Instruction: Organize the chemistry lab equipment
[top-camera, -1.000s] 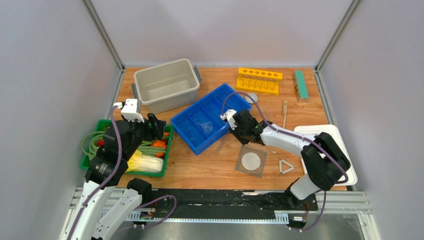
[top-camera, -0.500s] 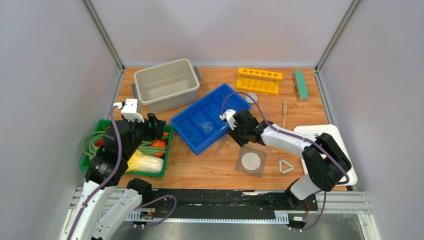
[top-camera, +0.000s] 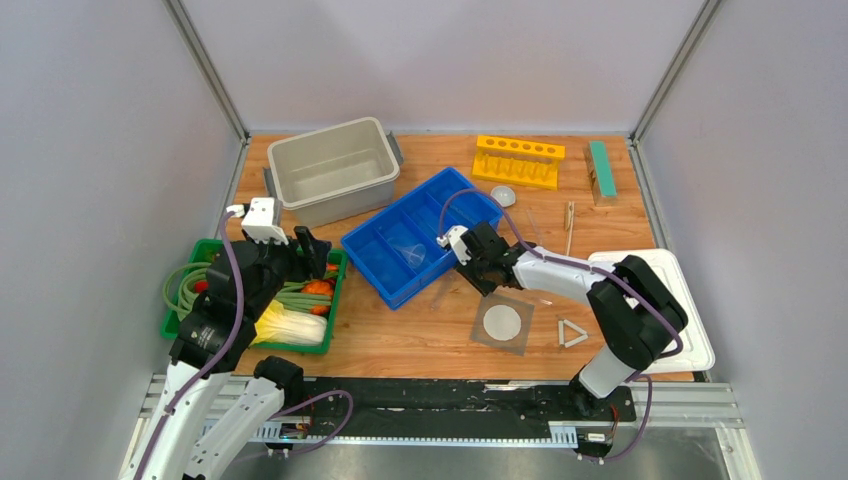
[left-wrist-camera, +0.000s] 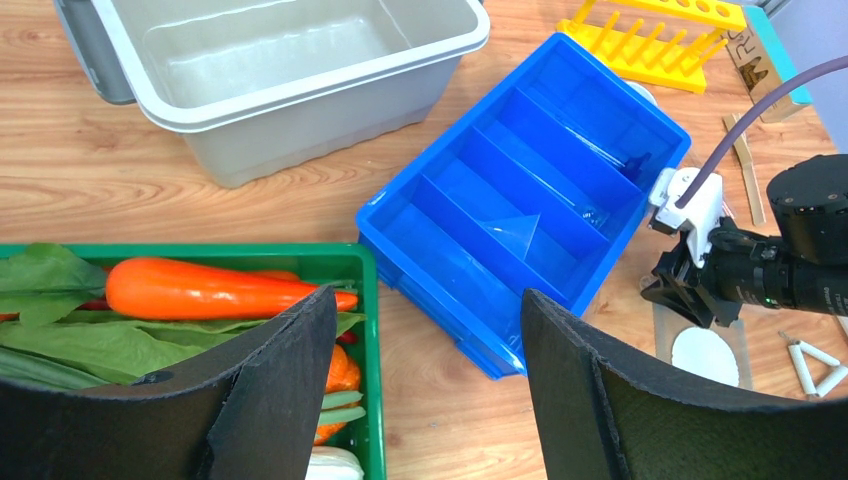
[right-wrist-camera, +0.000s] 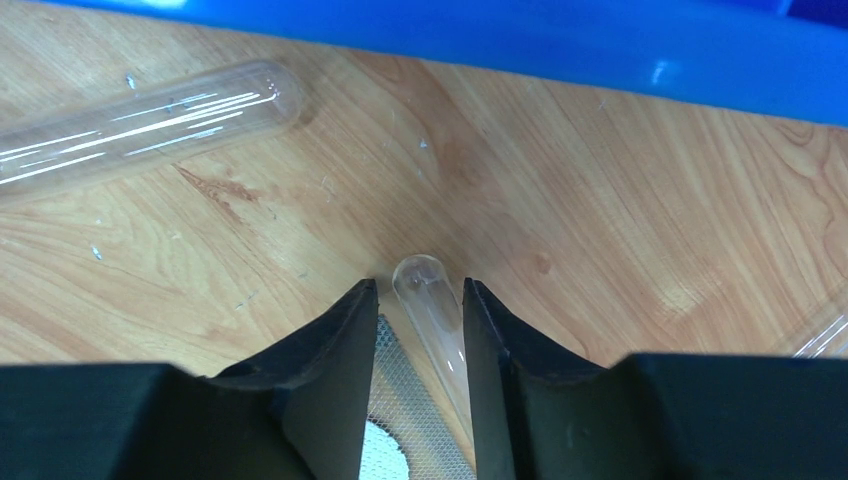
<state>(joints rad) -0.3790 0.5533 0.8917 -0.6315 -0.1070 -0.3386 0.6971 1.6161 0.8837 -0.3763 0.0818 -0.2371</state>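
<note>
Only the right wrist view showed the grasp: the right pincer was narrowly open, straddling the rounded end of a clear tube on the desk. Its right finger touched the tube, with a slight gap at the left. A second tube lay at 10 o'clock.

The top view placed this pincer between the blue tray at 10 o'clock and the grey mesh at 5 o'clock.

In the left wrist view:
- The left pincer gaped wide above the green crate, which held a carrot and leaves
- A clear funnel lay in a middle compartment of the tray
</note>
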